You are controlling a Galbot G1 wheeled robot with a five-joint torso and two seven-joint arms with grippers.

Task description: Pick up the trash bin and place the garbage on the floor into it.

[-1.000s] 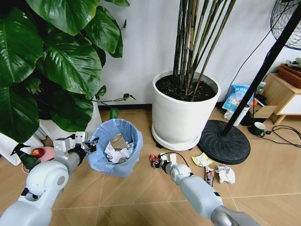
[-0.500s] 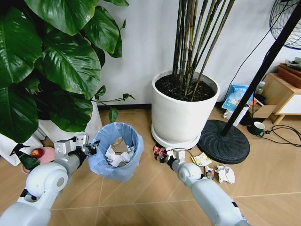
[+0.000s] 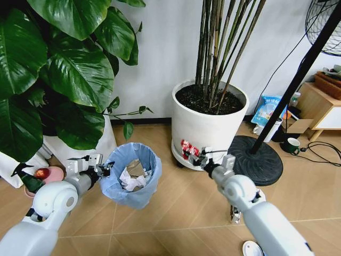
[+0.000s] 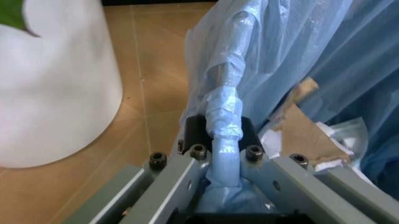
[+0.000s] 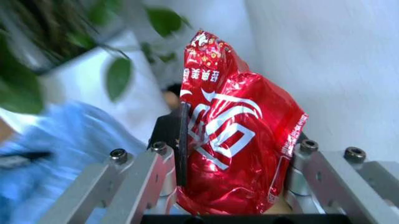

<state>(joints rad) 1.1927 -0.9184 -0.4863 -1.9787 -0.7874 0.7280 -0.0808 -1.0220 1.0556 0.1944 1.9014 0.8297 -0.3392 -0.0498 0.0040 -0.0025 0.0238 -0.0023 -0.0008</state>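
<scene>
between right hand (image 5: 234,186) fingers: red wrapper (image 5: 234,140), chinese lettering.

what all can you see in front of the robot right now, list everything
Bin: one, pale blue liner, white paper inside, held off the floor.
Red wrapper: one, in right gripper, in front of bamboo pot.
Litter: white lid at the bottom edge, paper behind right arm.
Pots: two, white; bamboo pot centre, leafy plant's pot left.
Spray bottle: one, dark top, far left.
Fan base: one, black, right.
Mug: one, dark, right.
Left gripper: shut on bin rim.
Right gripper: shut on wrapper.
</scene>
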